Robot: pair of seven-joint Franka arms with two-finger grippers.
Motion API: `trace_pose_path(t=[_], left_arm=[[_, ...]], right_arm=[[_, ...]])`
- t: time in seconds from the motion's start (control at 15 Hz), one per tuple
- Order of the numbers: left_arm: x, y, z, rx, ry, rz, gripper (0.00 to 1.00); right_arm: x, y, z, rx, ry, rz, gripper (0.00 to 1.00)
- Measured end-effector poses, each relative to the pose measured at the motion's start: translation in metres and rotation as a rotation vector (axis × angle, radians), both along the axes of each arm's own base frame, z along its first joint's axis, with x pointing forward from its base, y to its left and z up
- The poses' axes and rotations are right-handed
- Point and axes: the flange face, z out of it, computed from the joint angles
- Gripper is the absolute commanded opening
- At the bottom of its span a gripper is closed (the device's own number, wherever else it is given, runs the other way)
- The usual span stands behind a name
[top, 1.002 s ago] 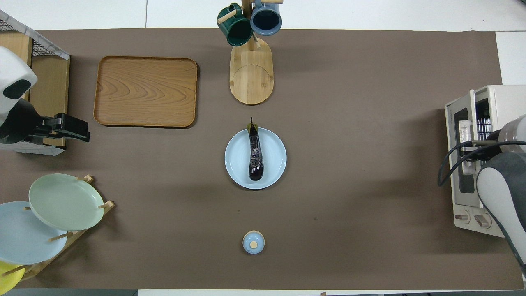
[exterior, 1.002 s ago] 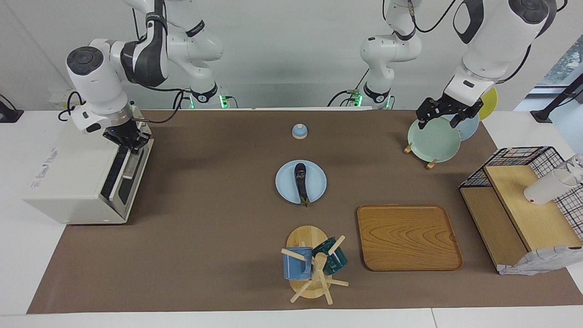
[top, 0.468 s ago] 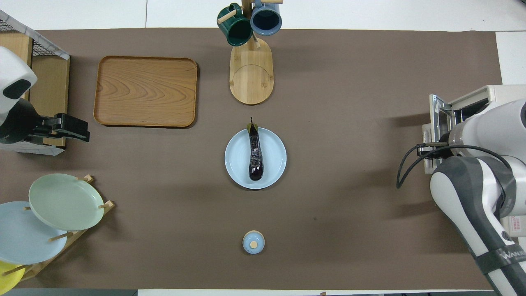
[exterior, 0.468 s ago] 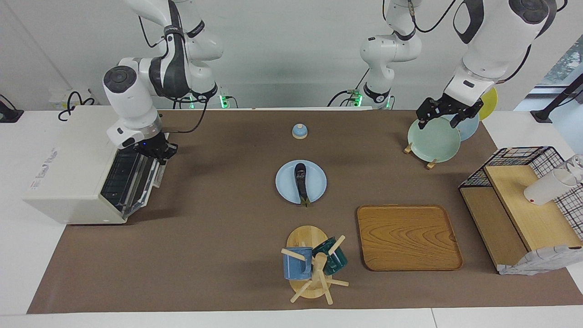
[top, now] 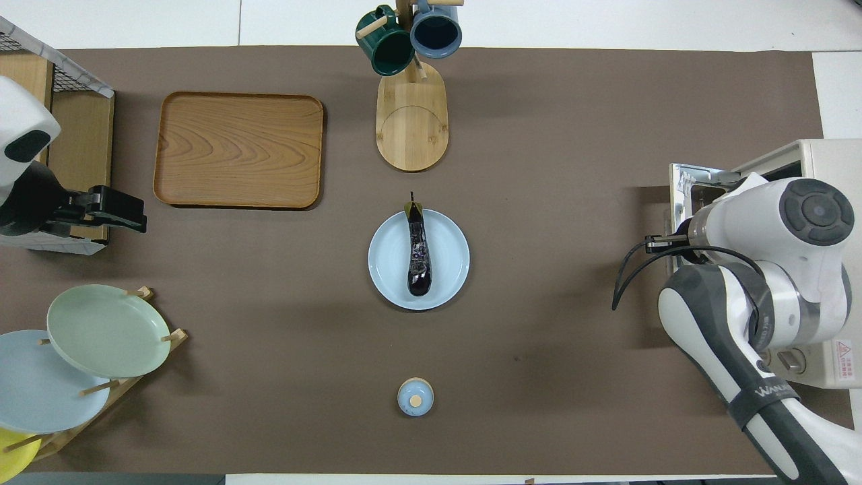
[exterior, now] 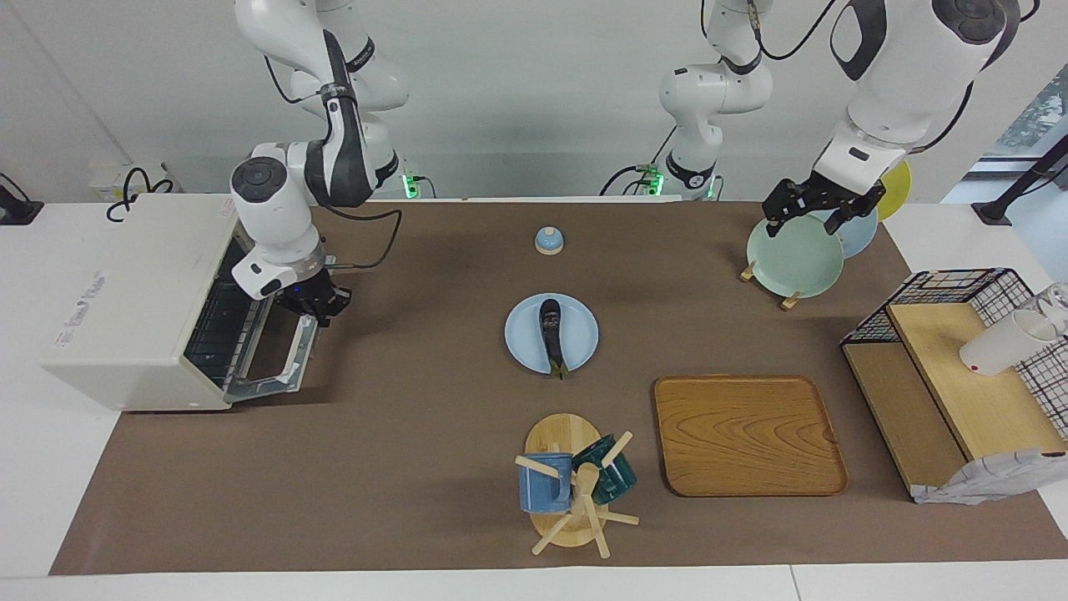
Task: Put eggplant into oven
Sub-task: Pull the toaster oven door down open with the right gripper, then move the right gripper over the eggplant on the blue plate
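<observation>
The small dark purple eggplant (exterior: 551,332) with a green stem tip is lying on a round light blue plate (exterior: 580,338) in the middle of the brown desk (exterior: 400,451). The boxy white toaster oven (exterior: 133,309) is sitting at the right arm's end of the desk, well apart from the plate, with its door (exterior: 279,359) hanging down open. The right claw (exterior: 315,306) is closed on the door's top edge by the handle. The left claw (exterior: 813,209) is waiting with its fingers open, hanging high over the left arm's end of the desk.
</observation>
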Motion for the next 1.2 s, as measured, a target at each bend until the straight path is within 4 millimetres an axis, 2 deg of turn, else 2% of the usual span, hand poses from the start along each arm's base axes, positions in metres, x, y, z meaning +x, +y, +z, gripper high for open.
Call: trace_pose_path(t=[0.33,0.47,0.67,0.8,1.0,1.2], left_arm=[[0.0,0.0,0.0,0.0,0.0,0.0,1.0],[0.0,0.0,0.0,0.0,0.0,0.0,1.0],[0.0,0.0,0.0,0.0,0.0,0.0,1.0],[0.0,0.0,0.0,0.0,0.0,0.0,1.0],[0.0,0.0,0.0,0.0,0.0,0.0,1.0],[0.0,0.0,0.0,0.0,0.0,0.0,1.0]], right_arm=[[0.005,0.006,-0.041,0.001,0.014,0.011,0.0],[0.006,0.004,-0.052,0.013,0.021,-0.007,0.0],[0.012,0.002,-0.046,0.038,0.004,-0.04,0.0],[0.021,0.007,-0.035,0.04,-0.023,-0.045,0.0],[0.025,0.049,-0.024,0.043,-0.029,-0.043,0.0],[0.027,0.109,-0.003,0.054,-0.034,0.029,0.0]])
